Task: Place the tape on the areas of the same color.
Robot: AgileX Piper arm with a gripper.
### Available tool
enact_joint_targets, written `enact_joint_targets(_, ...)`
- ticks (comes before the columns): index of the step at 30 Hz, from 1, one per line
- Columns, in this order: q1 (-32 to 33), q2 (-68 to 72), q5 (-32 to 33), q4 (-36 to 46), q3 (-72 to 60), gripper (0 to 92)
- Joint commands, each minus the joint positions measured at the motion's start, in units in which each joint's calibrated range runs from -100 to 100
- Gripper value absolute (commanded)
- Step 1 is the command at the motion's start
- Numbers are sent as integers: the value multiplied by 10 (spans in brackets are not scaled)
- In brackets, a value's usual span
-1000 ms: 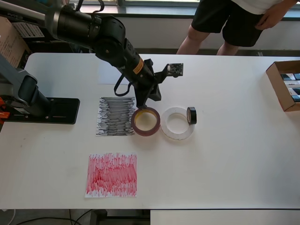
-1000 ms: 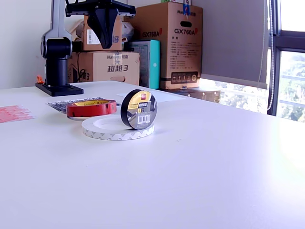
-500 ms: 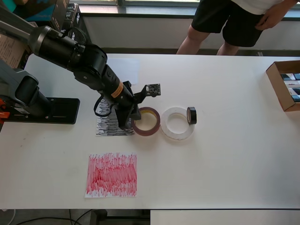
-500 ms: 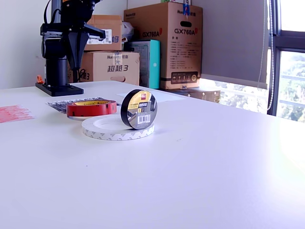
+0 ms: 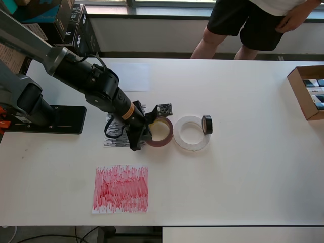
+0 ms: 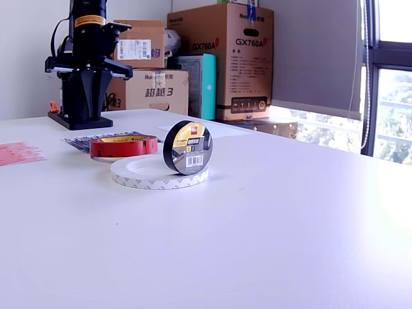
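My fingers [image 5: 137, 137] sit low at the red roll [image 5: 161, 131], which lies flat just beside them toward the white ring [image 5: 191, 133]; I can't tell how far they're open or whether they hold anything. The roll is a glossy red band with a brownish inner ring, overlapping the edge of the scribbled black sheet [image 5: 114, 136]. The red sheet [image 5: 121, 189] lies well apart. The small black roll [image 5: 207, 124] stands on edge on the white ring's far rim. All on a smooth white counter [image 5: 243, 167].
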Motion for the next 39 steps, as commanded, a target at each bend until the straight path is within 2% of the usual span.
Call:
enact_joint_targets(1, -6, 9, -2, -32, -13, 227)
enact_joint_targets(8, -5, 9, -2, -37, -13, 360)
enact_joint_targets(18, -4, 39, -58, -37, -15, 525)
enact_joint_targets(39, -2, 79, -59, -37, -24, 531)
